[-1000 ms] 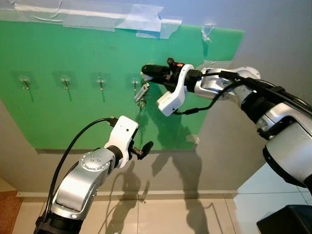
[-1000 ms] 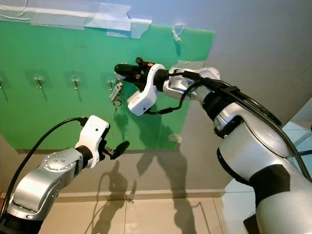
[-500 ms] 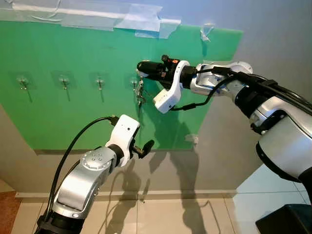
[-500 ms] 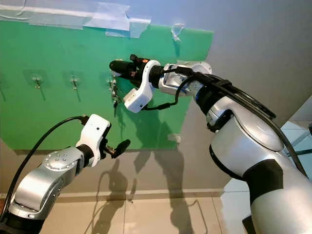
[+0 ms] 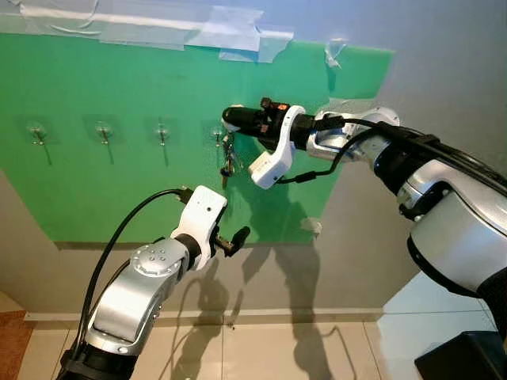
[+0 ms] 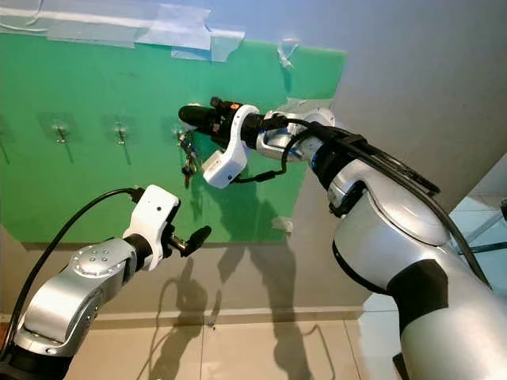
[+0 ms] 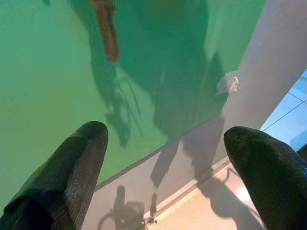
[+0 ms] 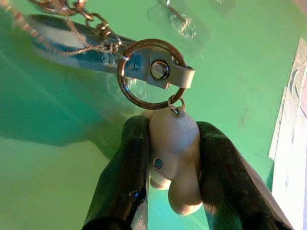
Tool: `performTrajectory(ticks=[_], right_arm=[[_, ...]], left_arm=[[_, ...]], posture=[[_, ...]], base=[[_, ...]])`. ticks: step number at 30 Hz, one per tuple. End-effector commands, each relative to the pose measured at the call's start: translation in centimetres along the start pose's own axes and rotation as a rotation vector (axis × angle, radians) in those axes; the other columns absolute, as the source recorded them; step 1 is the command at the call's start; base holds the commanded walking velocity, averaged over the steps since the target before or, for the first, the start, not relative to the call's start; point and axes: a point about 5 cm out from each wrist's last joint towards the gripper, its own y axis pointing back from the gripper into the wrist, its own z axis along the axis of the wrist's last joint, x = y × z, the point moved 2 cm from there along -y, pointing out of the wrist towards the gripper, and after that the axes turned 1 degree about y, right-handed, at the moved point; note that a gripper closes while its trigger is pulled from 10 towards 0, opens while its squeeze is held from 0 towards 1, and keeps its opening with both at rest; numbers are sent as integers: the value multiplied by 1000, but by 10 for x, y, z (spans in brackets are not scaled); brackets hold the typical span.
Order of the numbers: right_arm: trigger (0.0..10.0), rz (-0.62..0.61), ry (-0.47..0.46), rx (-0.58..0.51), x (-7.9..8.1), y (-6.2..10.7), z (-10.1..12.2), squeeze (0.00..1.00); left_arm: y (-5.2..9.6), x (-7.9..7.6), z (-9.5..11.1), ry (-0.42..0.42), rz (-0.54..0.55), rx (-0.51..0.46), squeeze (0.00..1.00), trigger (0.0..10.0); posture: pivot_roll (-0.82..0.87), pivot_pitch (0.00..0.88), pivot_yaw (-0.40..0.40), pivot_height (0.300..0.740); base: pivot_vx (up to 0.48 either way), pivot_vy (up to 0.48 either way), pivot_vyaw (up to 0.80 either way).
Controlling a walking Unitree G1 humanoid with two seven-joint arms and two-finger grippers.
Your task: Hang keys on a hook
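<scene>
You see the right gripper (image 8: 168,158) pinching the keys' white fob (image 8: 173,143) against the green board (image 5: 95,182) (taped to a grey wall); left gripper (image 7: 168,158) spread.

I see a green board (image 5: 119,182) fixed flat against a grey wall (image 5: 451,71). Strips of clear tape (image 5: 142,24) run along its upper edge and overlap onto the wall; a further scrap of tape (image 5: 338,49) sits at the upper right corner, and another small piece (image 5: 313,226) at the lower right edge. The board's lower edge stops above a pale skirting strip (image 5: 317,314). Below that lies a beige tiled floor (image 5: 261,352). Dark shadows (image 5: 297,261) fall across the lower board and wall. At the lower right corner I note a dark object (image 5: 467,356), unidentifiable, and at the lower left a reddish-brown patch (image 5: 14,336).
</scene>
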Motion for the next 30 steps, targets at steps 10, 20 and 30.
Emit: performTrajectory(ticks=[10, 20, 30], right_arm=[[0, -185, -834, 299, 7, 18, -25, 0], [0, -230, -1782, 276, 43, 30, 4, 0], [0, -221, -1983, 176, 36, 41, 17, 0]], left_arm=[[-1, 10, 13, 18, 65, -81, 0, 10000], [-10, 4, 17, 22, 18, -91, 0, 10000], [-16, 4, 21, 40, 8, -109, 0, 10000]], posture=[[34, 0, -78, 740], [-23, 0, -44, 740], [-51, 0, -29, 740]], base=[[0, 0, 0], [0, 0, 0], [0, 0, 0]])
